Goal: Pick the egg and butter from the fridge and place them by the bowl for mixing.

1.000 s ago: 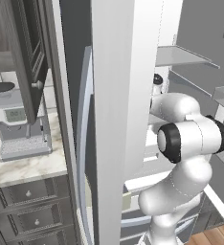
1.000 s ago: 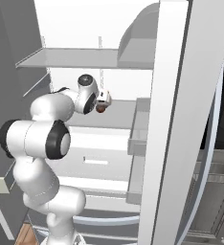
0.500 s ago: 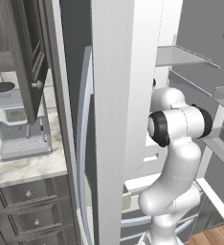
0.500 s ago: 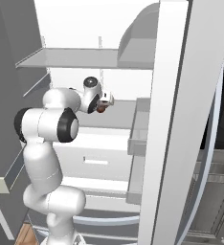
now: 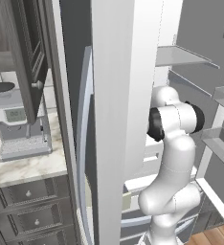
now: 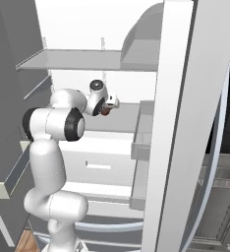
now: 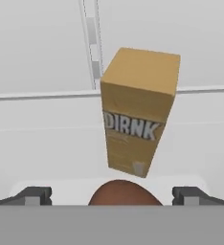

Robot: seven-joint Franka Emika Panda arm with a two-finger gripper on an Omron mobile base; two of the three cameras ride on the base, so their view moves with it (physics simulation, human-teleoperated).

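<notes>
Closest to me, the robot's white arm reaches up and into the open fridge [image 6: 176, 98]. Its gripper [image 6: 108, 103] is up by a shelf, over the white drawers [image 6: 100, 165]. In the hand view, the two dark fingertips [image 7: 33, 195] stand wide apart, one on each side. Between them sits a round brown thing, the egg [image 7: 119, 192]. In the right base view the same brown spot [image 6: 105, 111] shows at the end of the hand. The fingers are not touching its sides that I can see, so I cannot tell if the egg is held yet or just lying under the hand. I think the hand is so wide open so that the egg can fit between the fingers before they close. It would need a soft squeeze, because an egg is round and can slip.

A bit farther in stands a tan carton [image 7: 139, 111] with the word DIRNK on it. It is upright on the white shelf, just behind the egg. If the hand pushes too far forward, it could bump the carton and knock it over.

Behind the carton is the pale back wall [image 7: 181, 38] of the fridge.

The big white fridge door [image 5: 111, 119] stands open beside the arm. Past it is a counter [image 5: 23, 162] with a grey machine [image 5: 18, 127] on it, and a dark wood cabinet [image 5: 28, 43] above. The arm will have to come back out around that door. I cannot see the butter or the bowl from here.
</notes>
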